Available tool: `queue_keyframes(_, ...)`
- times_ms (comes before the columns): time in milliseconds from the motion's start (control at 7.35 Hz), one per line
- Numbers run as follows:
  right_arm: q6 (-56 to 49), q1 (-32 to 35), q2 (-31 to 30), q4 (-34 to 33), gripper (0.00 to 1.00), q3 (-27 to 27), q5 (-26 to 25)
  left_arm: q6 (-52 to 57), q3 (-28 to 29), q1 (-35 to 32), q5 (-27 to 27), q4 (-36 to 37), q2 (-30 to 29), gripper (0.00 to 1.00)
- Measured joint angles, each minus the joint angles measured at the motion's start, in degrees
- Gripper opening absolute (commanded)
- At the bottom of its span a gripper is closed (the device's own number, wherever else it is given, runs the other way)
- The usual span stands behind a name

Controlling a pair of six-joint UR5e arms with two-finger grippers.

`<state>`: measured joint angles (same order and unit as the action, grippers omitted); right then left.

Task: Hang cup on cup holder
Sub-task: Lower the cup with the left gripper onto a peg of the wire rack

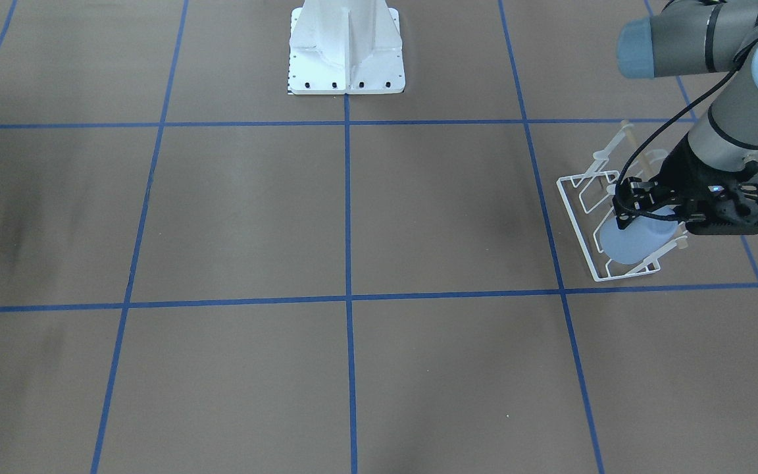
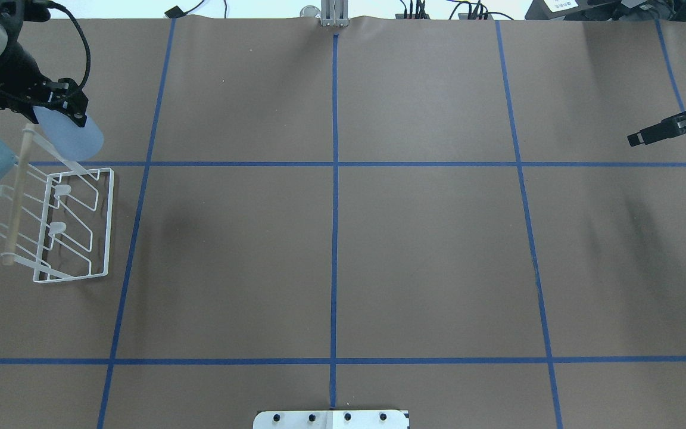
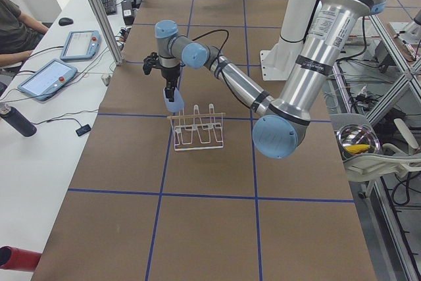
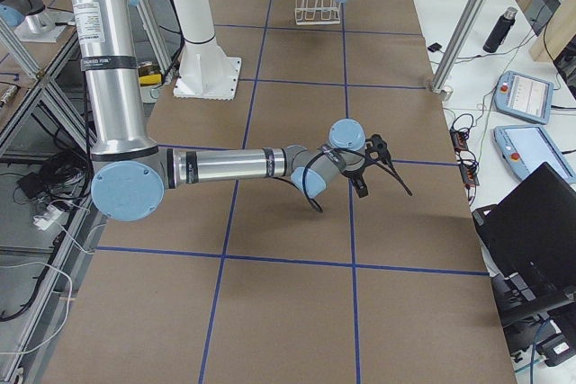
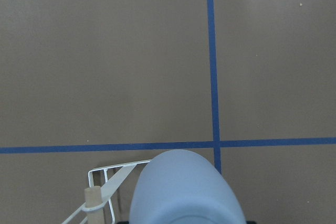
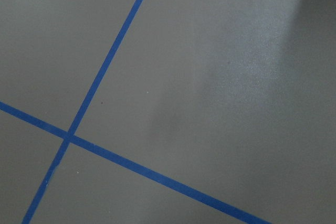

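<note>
Brown paper covered the table, marked off into large squares by blue tape lines. At the middle of the robot's edge stood the white base plate of its column.

Far out on the robot's left side, the cup holder stood on the paper, its rectangular base frame flat and its pale wooden rod running along the top. Prongs with rounded tips angled out from both sides of the wire frame.

The left gripper pointed downward over the rack's far end, its jaws clamped on the cup. The light blue tumbler hung clear of the table and tilted, and its wider, rounded end lay away from the fingers. From overhead, it sat just past the end of the rod, and one of the end prongs ran under its edge. The left wrist camera showed the cup's body filling the lower middle of its view, with the rod's tip and a flat prong just beside it. Whether the cup touched that prong could not be told.

The right gripper hung low over bare paper on the opposite side, well apart from the rack, with its jaws spread and nothing between them. Its wrist camera saw only paper and crossing tape.

Beyond the table's far edge, a side bench carried two tablets
</note>
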<state>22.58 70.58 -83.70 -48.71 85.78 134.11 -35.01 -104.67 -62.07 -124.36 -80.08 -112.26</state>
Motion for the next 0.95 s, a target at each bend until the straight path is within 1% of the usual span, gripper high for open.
queue_keyframes(136, 0.2, 0.0, 0.0, 0.0, 1.00, 0.0, 0.0, 0.1, 0.4, 0.2, 0.1, -0.1, 0.0, 0.08)
queue_keyframes(272, 0.4, 0.0, 0.0, 0.0, 1.00, 0.0, 0.1, 0.3, 0.9, 0.2, 0.2, -0.2, 0.1, 0.15)
queue_keyframes(408, 0.5, -0.1, 0.1, -0.1, 1.00, 0.0, 0.2, 0.5, 1.1, 0.3, 0.2, -0.2, 0.2, 0.38)
queue_keyframes(545, 0.6, -0.1, 0.3, -0.6, 1.00, 0.1, 0.3, 0.7, 1.2, 0.4, 0.3, -0.3, 0.5, 0.64)
queue_keyframes(681, 0.6, -0.1, 0.5, -1.0, 1.00, 0.2, 0.5, 0.7, 1.3, 0.5, 0.3, -0.3, 0.8, 0.65)
queue_keyframes(817, 0.6, -0.1, 0.6, -1.3, 1.00, 0.3, 0.6, 0.7, 1.2, 0.5, 0.3, -0.3, 0.8, 0.46)
queue_keyframes(953, 0.7, -0.1, 0.6, -1.4, 1.00, 0.3, 0.7, 0.7, 0.8, 0.5, 0.2, -0.3, 0.9, 0.00)
